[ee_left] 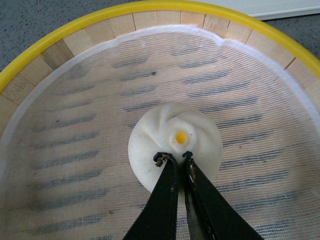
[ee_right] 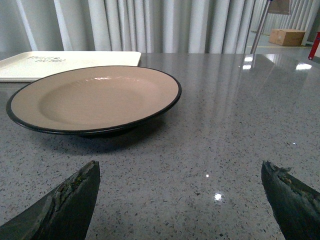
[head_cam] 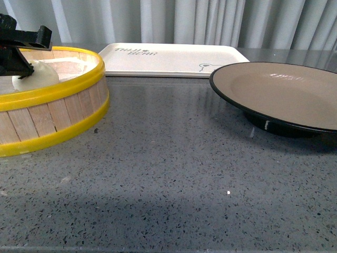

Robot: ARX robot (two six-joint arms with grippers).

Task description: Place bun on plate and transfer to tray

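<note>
The bun, white and pleated with a yellow dot on top, lies on the mesh cloth inside the steamer basket. My left gripper is shut on the bun, its tips pinching the near edge. In the front view the bun shows over the basket's rim, under the left gripper. The empty taupe plate with a black rim stands at the right. The cream tray lies behind it. My right gripper is open just above the counter, short of the plate.
The yellow-rimmed wooden basket stands at the left of the speckled grey counter. Grey curtains hang behind the table. In the right wrist view the tray lies beyond the plate and a cardboard box sits far off.
</note>
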